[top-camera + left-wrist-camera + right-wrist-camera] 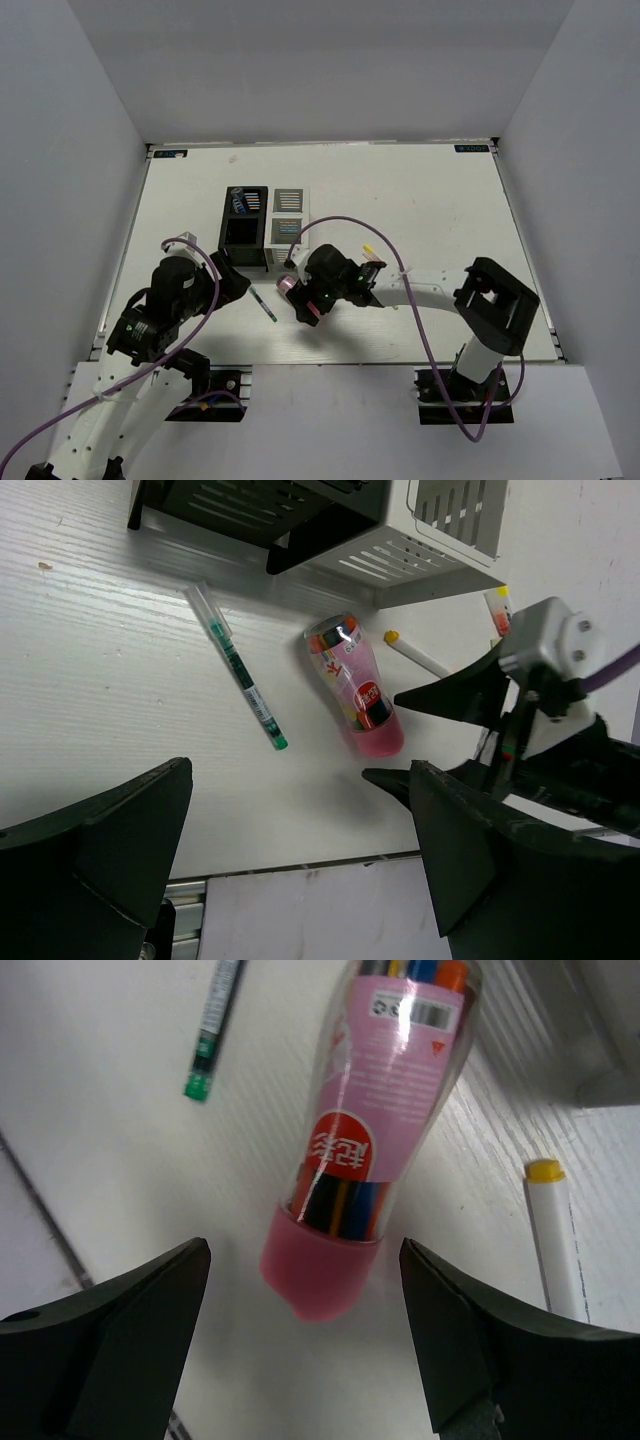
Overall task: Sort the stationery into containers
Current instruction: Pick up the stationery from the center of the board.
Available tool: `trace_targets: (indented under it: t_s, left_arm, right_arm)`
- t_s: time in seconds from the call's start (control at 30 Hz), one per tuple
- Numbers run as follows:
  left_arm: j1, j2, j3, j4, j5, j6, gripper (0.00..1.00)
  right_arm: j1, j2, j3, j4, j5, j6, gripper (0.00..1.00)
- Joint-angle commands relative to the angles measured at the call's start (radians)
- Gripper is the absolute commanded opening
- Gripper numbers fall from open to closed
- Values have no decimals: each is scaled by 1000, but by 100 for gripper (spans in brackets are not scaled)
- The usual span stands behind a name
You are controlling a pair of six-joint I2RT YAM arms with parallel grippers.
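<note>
A stubby pink marker case point(368, 1130) with coloured pens inside lies flat on the white table, just in front of the containers. My right gripper point(305, 1350) is open, its fingers either side of the case's pink cap and not touching it. It shows the same way from above, the right gripper point(303, 300) at the case point(292, 288). A thin dark green pen point(240, 670) lies to the left of the case. My left gripper point(300, 850) is open and holds nothing, a little short of the pen. The black container point(245, 228) and the white container point(287, 215) stand joined; a blue-and-white tube point(240, 203) sits in the black one.
A white yellow-tipped stick point(553, 1235) lies right of the case, and more sticks point(370, 250) lie beside the right arm. The right arm's purple cable point(340, 222) loops over the table. The table's near edge point(300, 865) runs just under my left gripper.
</note>
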Motion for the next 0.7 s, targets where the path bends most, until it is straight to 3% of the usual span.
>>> trace_targets:
  t_s: [0.0,0.17,0.3,0.4,0.43,0.53,0.63,0.67]
  left_arm:
    - [4,3,24,-7,-17,-5,99]
    - [4,-6,24,-17,-17,-5,99]
    - [4,-6,24,-17,-26,-5,99]
    - [4,-6,24,-17,-17,-5,99]
    - [4,-6,24,-17,-17,-5,99]
    - [4,-6,24,-17,-17,-5,99]
    - [4,-6,24,-7,-17,-5,99]
    - [4,3,24,-7,-8,-5,99]
  right_arm:
    - [31,35,13,43,115,47,82]
    - [54,118,59,34,231,72,77]
    - [64,136,65,44,242,66,66]
    - [71,145,73,44,233,53,52]
    - [69,147,76,43,219,43,39]
    - [71,110,70,32,202,27,15]
    - [71,23,29,-2,173,-11,0]
    - [69,-2,22,-23,160,-46,0]
